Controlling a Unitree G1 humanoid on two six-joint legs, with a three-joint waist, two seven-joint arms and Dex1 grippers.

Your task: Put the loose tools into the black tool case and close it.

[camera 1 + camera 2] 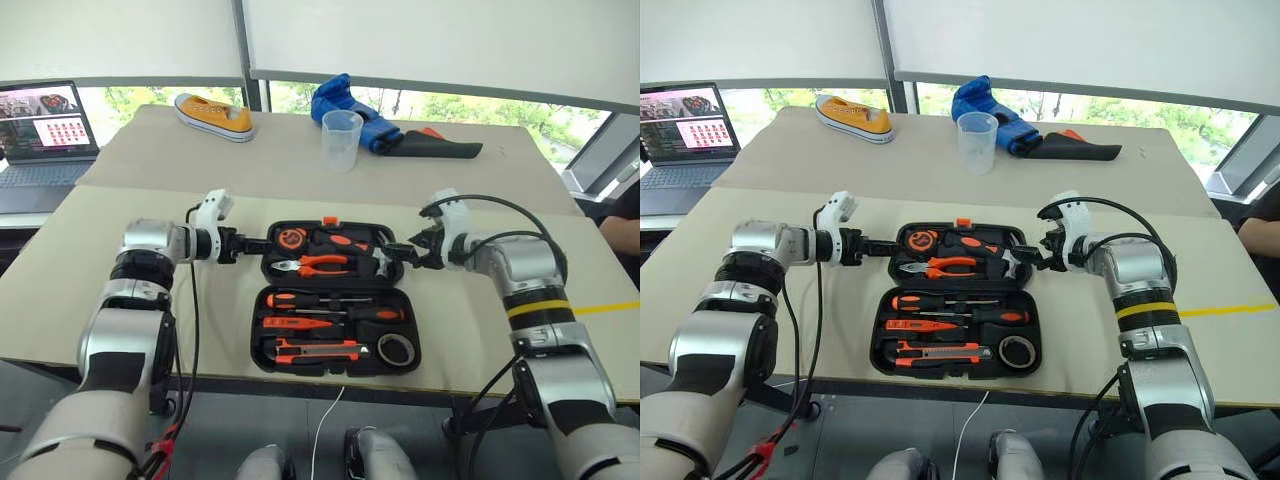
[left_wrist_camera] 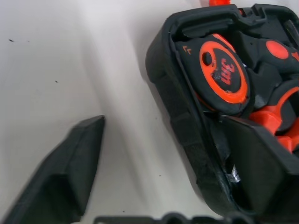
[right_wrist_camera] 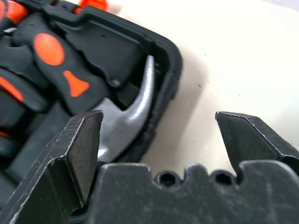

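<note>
The black tool case lies open and flat on the table, its orange latch on the far edge. In the near half lie two screwdrivers, the orange tester, the utility knife and the tape roll. Pliers, a hammer and a tape measure fill the far half. My left gripper is open, its fingers astride that half's left wall. My right gripper is open astride the right wall, by the hammer head.
On the far table stand a clear plastic cup, a yellow shoe and a blue cloth with a black sheath. A laptop sits at the far left. A person's arm shows at the right edge.
</note>
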